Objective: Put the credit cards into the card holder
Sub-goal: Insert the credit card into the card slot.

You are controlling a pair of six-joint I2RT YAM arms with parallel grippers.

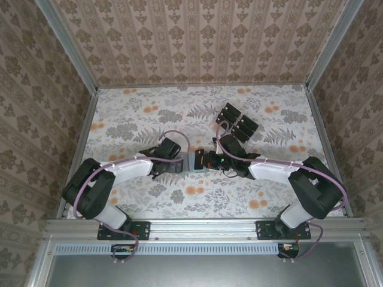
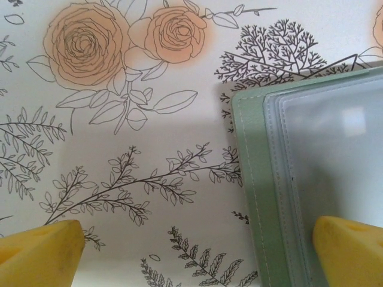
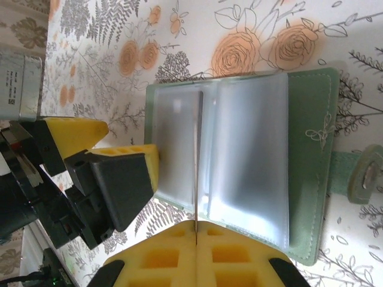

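Where the two arms meet at the middle of the flowered table (image 1: 131, 119), the card holder (image 1: 195, 161) is laid open and flat, its clear pockets facing up and its strap (image 3: 359, 173) lying out on the table to one side. The left gripper (image 2: 194, 254) is seen with its yellow fingers (image 2: 42, 254) spread wide apart. One finger is held over bare table, the other is set above the clear pocket at the holder's edge, and nothing is clasped between them. Whether that finger is pressed onto the pocket cannot be told. The right gripper (image 3: 196, 254) is closed, its two foam pads (image 3: 158, 260) clamped on a thin sheet (image 3: 198, 161) that is seen edge-on, held above the open holder. This sheet is a credit card. The other credit cards (image 1: 236, 122) are found in a black cluster farther back on the table, right of centre and apart from the holder.
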